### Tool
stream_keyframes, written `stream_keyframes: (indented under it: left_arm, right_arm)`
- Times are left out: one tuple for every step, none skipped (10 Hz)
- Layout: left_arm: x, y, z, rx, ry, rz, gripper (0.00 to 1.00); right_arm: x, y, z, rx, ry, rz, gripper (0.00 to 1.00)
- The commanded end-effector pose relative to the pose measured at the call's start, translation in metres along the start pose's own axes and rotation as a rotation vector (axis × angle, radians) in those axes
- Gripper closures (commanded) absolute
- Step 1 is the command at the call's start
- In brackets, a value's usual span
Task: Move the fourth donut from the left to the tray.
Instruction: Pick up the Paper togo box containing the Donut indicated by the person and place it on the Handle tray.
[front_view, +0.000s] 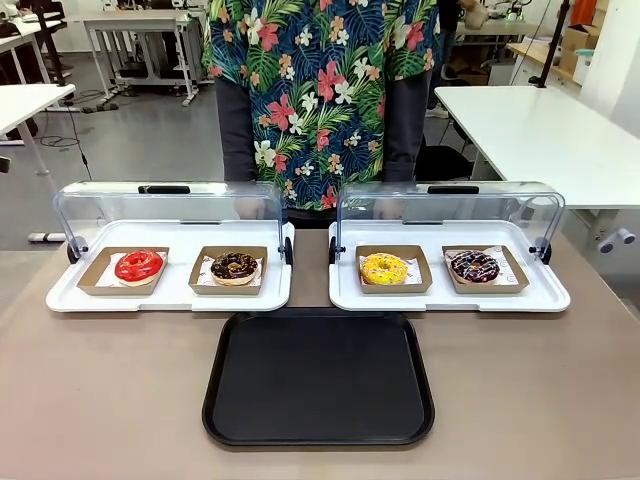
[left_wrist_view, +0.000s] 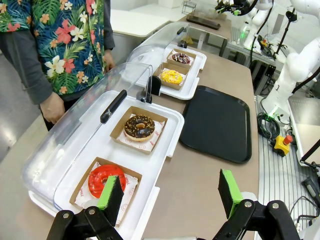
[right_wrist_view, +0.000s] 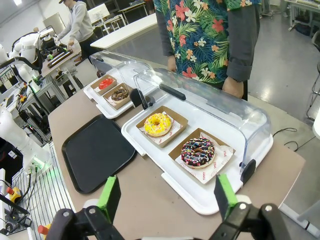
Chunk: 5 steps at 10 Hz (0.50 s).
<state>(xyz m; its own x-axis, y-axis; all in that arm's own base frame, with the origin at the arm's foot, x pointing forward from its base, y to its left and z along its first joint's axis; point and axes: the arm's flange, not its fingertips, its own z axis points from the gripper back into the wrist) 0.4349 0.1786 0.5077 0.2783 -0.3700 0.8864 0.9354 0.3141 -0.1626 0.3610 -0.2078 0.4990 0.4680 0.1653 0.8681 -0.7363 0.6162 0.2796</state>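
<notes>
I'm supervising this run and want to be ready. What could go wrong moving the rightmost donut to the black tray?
The open right gripper may crush the fourth donut or snag its cardboard holder. The raised clear lid just behind it could be struck on approach. The yellow donut alongside might get nudged.

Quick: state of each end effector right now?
Left end effector: open, holding nothing.
Right end effector: open, holding nothing.

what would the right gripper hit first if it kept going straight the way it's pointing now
Most likely the near rim of the white display tray, just short of the fourth donut. The right gripper, jaws open, points at it, though depth is unclear.
</notes>
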Motion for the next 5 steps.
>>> stream_keyframes:
  left_arm:
    - [0.0005, 0.0001, 0.0004, 0.0, 0.014, -0.005, 0.0]
    - [0.0005, 0.0001, 0.0004, 0.0, 0.014, -0.005, 0.0]
    - [0.0005, 0.0001, 0.0004, 0.0, 0.014, -0.005, 0.0]
    - [0.0005, 0.0001, 0.0004, 0.0, 0.014, -0.005, 0.0]
    - [0.0005, 0.0001, 0.0004, 0.0, 0.014, -0.005, 0.0]
  right_arm:
    - [0.0043, -0.0036, 0.0002, 0.003, -0.023, 0.023, 0.0]
    - [0.0043, -0.0036, 0.0002, 0.003, -0.023, 0.023, 0.0]
    - [0.0043, -0.0036, 0.0002, 0.003, -0.023, 0.023, 0.0]
    - [0.0043, -0.0036, 0.0002, 0.003, -0.023, 0.023, 0.0]
    - [0.0043, -0.0036, 0.0002, 0.003, -0.023, 0.023, 0.0]
